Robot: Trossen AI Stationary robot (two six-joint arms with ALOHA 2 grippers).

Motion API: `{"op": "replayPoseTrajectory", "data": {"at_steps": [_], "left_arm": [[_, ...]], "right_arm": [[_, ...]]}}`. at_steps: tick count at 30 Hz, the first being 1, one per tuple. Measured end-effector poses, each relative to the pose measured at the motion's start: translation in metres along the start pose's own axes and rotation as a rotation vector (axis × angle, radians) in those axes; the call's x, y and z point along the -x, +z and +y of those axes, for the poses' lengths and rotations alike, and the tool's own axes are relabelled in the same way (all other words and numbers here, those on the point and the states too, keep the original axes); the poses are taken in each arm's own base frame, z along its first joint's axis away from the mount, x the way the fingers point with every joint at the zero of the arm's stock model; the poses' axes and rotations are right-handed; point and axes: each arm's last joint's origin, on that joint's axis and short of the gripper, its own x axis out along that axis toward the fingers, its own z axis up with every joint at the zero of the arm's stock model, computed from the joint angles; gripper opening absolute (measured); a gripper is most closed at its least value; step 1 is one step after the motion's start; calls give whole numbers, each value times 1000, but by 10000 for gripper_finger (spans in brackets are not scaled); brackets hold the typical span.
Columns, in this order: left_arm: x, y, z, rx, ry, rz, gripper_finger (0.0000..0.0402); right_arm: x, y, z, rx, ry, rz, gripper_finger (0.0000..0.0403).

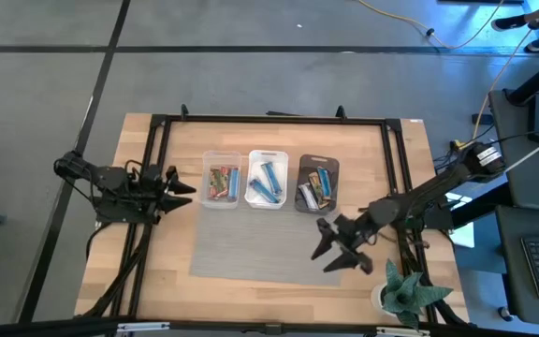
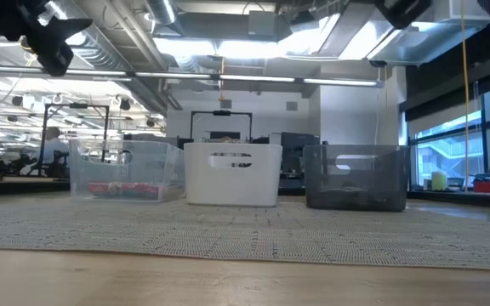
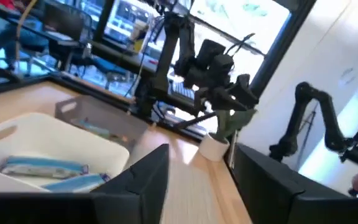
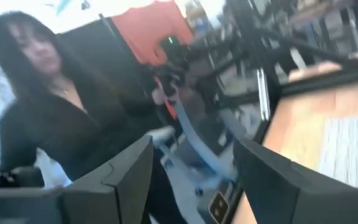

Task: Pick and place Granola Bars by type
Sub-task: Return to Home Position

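All the granola bars in view lie inside bins, and none shows on the grey mat or the bare table. The red-green ones and a blue one are in the transparent bin, more blue ones in the white bin, and the brown-orange and silver ones in the black bin. The three bins stand in a row, just beside one another, at the far edge of the mat. The left gripper hangs near the transparent bin's outer side with its fingers apart and nothing between them. The right gripper is over the mat's near right corner, below the black bin and near a potted plant, its jaws also spread and empty. A person shows in the right wrist view, beyond the table. Sorting looks complete, so what remains is pulling both arms back. The risks are clipping ones: a low swing of the right arm could knock the plant or catch the black bin's rim, and the left fingertips could nudge the transparent bin if they travel sideways before lifting.
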Motion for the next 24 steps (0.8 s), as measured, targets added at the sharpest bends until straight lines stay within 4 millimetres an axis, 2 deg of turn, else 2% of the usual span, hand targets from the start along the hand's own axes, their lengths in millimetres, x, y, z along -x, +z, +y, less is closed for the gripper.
{"op": "replayPoseTrajectory", "data": {"at_steps": [8, 10, 17, 24], "left_arm": [[-1, -4, 3, -21, 65, 21, 171], [-2, -5, 3, -14, 48, 9, 171], [-7, -31, 14, 6, 111, 51, 172], [-7, -36, 17, -2, 164, 44, 171]], "right_arm": [[34, -28, -7, 60, 69, -108, 226], [40, -33, -7, 67, 84, -115, 226], [72, -44, -9, 121, 156, -228, 226], [92, -55, -17, 76, 116, -225, 226]]}}
